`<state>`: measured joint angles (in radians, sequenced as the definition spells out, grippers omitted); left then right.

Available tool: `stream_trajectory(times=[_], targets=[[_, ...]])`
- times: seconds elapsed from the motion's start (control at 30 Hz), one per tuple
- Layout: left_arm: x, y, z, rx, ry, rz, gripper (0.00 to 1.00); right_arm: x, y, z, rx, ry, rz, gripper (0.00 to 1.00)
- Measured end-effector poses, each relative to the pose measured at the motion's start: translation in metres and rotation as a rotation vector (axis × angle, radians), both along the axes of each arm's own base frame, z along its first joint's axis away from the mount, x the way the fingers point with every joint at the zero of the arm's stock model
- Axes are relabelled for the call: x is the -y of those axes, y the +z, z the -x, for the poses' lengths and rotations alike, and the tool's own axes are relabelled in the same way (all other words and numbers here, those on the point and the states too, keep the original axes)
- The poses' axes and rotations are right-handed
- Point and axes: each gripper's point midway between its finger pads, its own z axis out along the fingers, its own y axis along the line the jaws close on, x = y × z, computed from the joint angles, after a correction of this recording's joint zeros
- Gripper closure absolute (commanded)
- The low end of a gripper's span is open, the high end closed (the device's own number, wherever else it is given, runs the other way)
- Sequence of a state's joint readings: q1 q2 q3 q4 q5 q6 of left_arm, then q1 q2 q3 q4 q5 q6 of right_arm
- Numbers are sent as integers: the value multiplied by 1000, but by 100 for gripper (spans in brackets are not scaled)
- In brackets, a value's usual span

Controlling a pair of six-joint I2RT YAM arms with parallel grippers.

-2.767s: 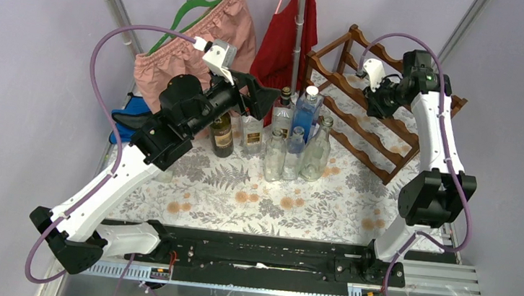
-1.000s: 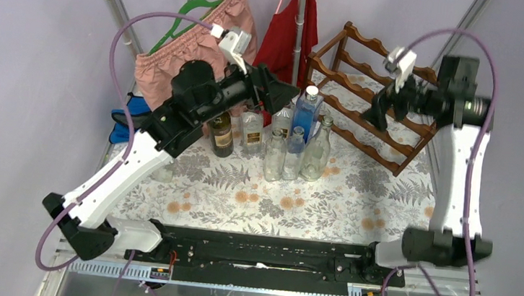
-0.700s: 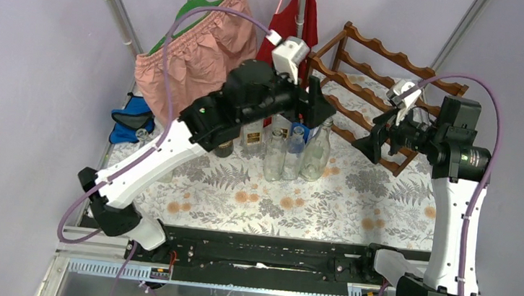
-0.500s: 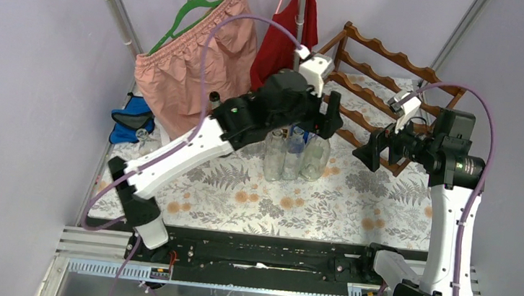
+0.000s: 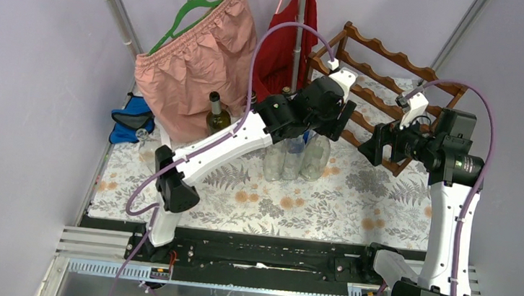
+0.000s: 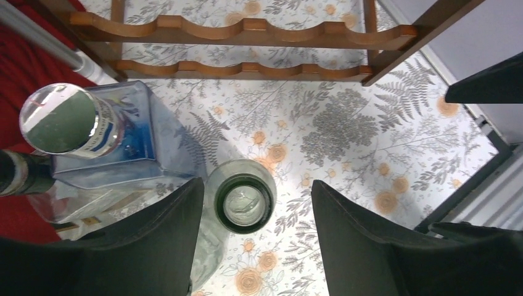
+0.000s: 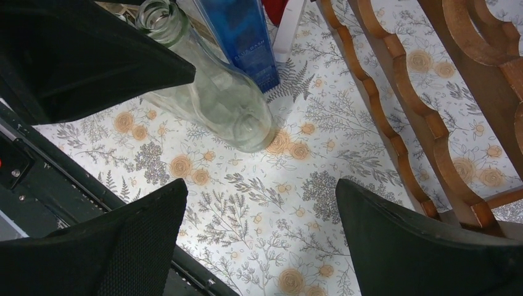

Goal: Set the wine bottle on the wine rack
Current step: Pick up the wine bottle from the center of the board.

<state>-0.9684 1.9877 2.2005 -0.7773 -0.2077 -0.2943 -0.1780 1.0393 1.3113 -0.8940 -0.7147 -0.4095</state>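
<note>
- I find the wine rack standing at the table's far right, close under the right-hand wall. Its lowest scalloped rail runs slantwise to the right of the bottle cluster.
- A clear glass bottle stands upright at the cluster's right end, mouth uncapped, just beside a blue bottle.
- My left gripper straddles that mouth, jaws partly open with a gap on each side, gripping nothing.
- My right gripper hangs between bottle and rack, jaws wide, holding nothing.
- Open floral cloth lies nearer the arm bases.
- A dark labelled bottle stands well to the left, against hanging pink shorts.
</note>
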Motion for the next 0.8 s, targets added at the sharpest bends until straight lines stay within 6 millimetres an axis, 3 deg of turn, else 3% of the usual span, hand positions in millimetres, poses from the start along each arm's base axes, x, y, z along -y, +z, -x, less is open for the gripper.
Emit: stream_trajectory(times=[0.13, 0.27, 0.43, 0.53, 0.6, 0.8], targets=[[-7, -3, -5, 19, 27, -41, 27, 0, -2, -2, 0, -5, -6, 3], [-9, -8, -8, 27, 30, -71, 34, 0, -7, -2, -13, -9, -13, 3], [1, -26, -13, 13, 11, -101, 53, 0, -10, -2, -23, -11, -17, 3], [2, -40, -17, -2, 4, -127, 85, 0, -10, -2, -23, -11, -18, 3], [4, -40, -17, -4, -6, -122, 99, 0, -10, -2, -23, -11, -17, 2], [7, -39, -8, -34, -60, -82, 100, 0, -12, -2, -18, 2, -6, 0]])
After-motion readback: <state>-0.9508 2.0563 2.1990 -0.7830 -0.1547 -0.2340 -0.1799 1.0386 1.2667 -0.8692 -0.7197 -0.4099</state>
